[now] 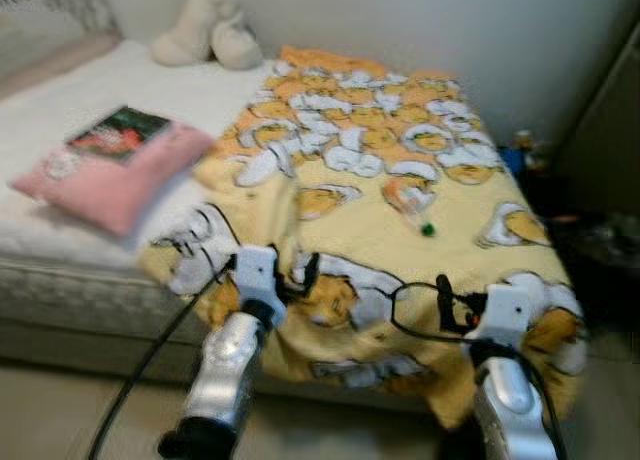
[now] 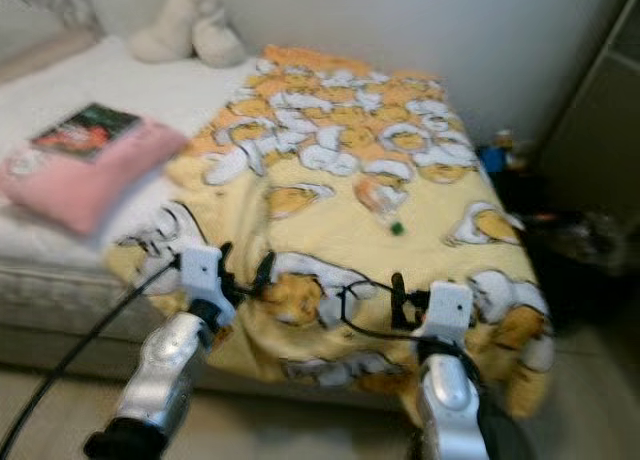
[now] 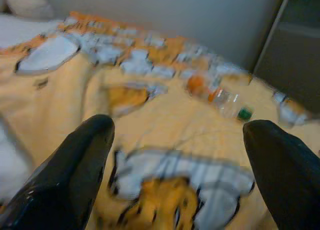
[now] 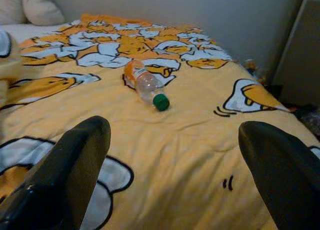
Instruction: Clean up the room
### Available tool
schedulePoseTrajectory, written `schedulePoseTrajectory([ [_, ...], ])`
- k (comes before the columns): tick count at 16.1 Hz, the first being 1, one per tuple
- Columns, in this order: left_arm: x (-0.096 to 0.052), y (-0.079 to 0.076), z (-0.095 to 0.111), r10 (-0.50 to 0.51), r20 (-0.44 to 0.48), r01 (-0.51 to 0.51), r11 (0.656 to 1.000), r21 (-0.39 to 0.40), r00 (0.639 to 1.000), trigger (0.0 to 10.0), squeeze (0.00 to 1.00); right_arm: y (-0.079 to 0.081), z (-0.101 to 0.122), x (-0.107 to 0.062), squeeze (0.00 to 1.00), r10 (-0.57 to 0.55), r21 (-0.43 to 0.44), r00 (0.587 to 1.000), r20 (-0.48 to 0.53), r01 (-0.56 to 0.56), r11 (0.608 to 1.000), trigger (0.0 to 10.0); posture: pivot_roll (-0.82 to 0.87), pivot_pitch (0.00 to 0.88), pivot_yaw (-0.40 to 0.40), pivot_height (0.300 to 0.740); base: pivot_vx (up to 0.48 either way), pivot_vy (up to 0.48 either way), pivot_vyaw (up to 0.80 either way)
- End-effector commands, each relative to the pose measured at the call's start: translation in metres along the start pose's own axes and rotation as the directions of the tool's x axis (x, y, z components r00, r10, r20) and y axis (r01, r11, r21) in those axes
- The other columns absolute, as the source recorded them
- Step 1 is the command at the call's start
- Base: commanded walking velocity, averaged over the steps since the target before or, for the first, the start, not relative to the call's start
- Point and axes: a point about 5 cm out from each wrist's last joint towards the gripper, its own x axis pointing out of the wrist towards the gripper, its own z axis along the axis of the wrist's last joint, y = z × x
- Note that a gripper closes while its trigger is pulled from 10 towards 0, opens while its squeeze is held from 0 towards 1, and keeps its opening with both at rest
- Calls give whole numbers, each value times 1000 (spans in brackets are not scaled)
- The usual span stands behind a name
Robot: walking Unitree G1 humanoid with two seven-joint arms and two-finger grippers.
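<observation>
A clear plastic bottle (image 4: 146, 86) with an orange label and a green cap lies on its side on the yellow cartoon blanket (image 1: 380, 170) that covers the bed; it is also the bottle (image 1: 412, 212) in the left eye view, mid-bed. Both arms reach toward the blanket's near edge. My left gripper (image 3: 177, 155) is open above the blanket, short of the bottle (image 3: 225, 101). My right gripper (image 4: 175, 160) is open too, with the bottle ahead between its fingers' line and well beyond them. Neither holds anything.
A pink pillow (image 1: 110, 175) with a book (image 1: 118, 132) on it lies on the white mattress at left. A plush toy (image 1: 208, 28) sits by the wall. Dark clutter (image 1: 585, 230) fills the floor at the bed's right, next to a cabinet (image 4: 302, 50).
</observation>
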Motion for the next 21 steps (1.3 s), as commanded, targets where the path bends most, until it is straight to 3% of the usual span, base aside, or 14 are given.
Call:
schedulePoseTrajectory([
  [1,-2,3,1,-5,-5,5,1000,16,1000,10000,0,-1,7,0,0,2,-19,999,41,-1,1000,10000,74,0,-18,740,0,0,0],
  [4,2,10,8,35,12,-36,996,78,999,10000,0,-2,4,2,0,12,-20,1000,18,-12,1000,10000,78,0,-21,740,299,0,0],
  [8,9,4,12,41,36,-42,999,27,999,10000,0,3,6,6,0,25,-28,1000,16,-24,999,10000,75,0,-21,740,480,0,0],
  [21,7,5,11,53,36,-54,997,45,998,10000,0,4,-2,1,0,29,-24,999,-31,-30,999,10000,79,0,-19,740,480,0,0],
])
